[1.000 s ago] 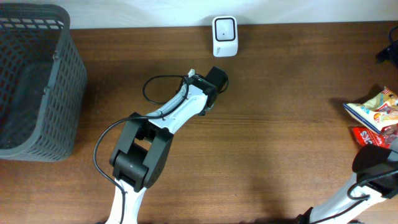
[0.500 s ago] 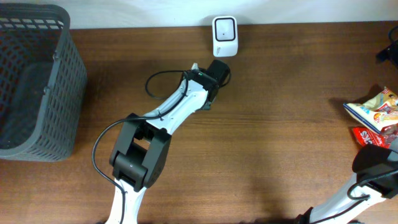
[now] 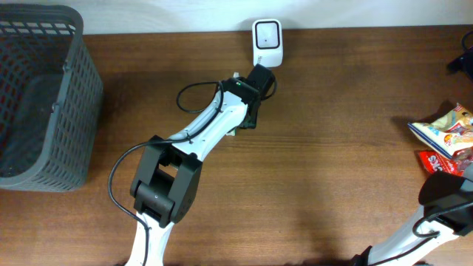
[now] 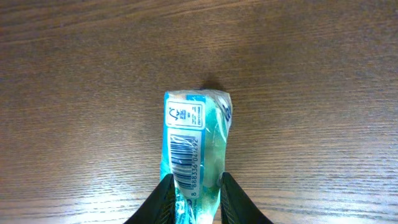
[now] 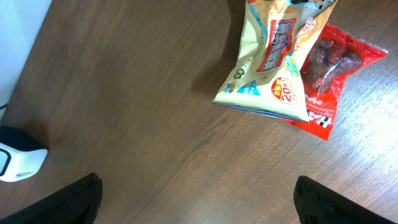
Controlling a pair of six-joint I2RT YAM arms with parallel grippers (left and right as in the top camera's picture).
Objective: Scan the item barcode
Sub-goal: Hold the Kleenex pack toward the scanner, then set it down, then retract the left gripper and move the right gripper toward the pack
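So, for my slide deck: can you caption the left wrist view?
Left pincer is just above a teal packet, its barcode facing the camera, wooden table behind.

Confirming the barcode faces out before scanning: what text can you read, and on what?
"8 888336 04?292", one digit unsure: under the barcode on the teal packet.
"20": red circle on the yellow snack bag; other print blurred.
Unreadable: red pouch, scanner label.

obstacles: basket left, scanner rear, snack bags right | open: table centre
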